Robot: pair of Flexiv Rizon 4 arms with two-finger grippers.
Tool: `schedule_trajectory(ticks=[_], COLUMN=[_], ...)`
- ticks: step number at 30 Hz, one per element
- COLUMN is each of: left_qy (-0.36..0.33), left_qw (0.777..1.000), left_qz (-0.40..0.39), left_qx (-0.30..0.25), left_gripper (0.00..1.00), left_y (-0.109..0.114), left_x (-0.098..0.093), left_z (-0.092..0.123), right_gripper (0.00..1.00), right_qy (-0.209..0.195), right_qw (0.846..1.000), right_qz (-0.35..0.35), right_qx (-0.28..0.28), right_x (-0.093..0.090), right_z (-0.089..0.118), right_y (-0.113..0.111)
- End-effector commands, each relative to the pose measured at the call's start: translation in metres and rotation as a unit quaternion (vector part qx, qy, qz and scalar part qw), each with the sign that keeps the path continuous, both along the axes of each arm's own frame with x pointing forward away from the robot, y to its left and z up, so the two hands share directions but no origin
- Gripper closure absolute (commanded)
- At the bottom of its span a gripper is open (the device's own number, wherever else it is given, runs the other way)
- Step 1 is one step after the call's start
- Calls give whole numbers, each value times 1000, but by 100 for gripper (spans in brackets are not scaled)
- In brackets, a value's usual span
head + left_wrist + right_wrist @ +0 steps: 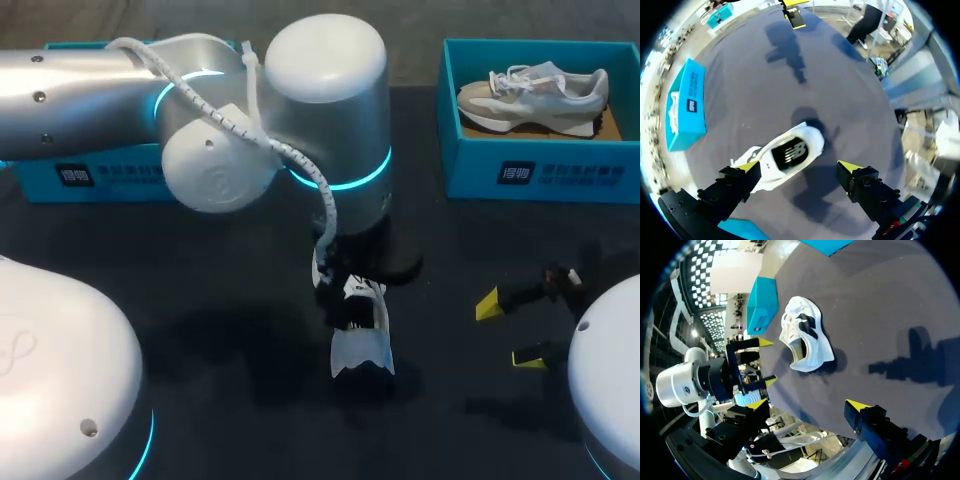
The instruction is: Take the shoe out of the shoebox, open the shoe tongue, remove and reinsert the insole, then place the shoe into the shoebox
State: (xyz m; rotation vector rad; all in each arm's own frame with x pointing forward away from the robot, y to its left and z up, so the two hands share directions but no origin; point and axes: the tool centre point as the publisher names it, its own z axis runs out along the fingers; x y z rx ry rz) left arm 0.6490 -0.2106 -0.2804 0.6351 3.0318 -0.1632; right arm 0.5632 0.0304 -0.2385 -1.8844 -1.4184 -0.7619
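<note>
A white shoe [360,345] with black markings lies on the dark table, out of any box. My left arm reaches in over it. The left gripper [799,166] hangs open just above the shoe [790,155], with nothing between its yellow tips. My right gripper [510,332] stands open to the shoe's right, well apart from it, with nothing between its fingers. From the right wrist view the shoe [805,337] lies ahead of the right gripper [807,405], with the left gripper [768,362] beside it.
A teal shoebox [540,180] at the back right holds a second, beige and white shoe [535,95]. Another teal shoebox [90,180] stands at the back left, mostly hidden behind my left arm. Bare table lies between the shoe and the right gripper.
</note>
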Motion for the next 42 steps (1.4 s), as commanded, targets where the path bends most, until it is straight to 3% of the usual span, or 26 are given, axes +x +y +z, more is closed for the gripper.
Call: schedule_trajectory(ticks=[1, 19, 42], left_qy=[10, 48, 55], left_qw=[998, 987, 980], left_qz=[58, 155, 188], left_qx=[2, 13, 45], left_gripper=[0, 0, 0], left_y=[-10, -14, -17], left_x=[-22, -25, -41], left_z=[-12, -54, -99], right_gripper=[0, 0, 0], right_qy=[0, 0, 0], right_qw=[1000, 1000, 1000], right_qz=[-1, -1, -1], right_qx=[-2, -2, -2], right_x=[-1, -1, -1], right_z=[0, 0, 0], right_y=[1, 1, 1])
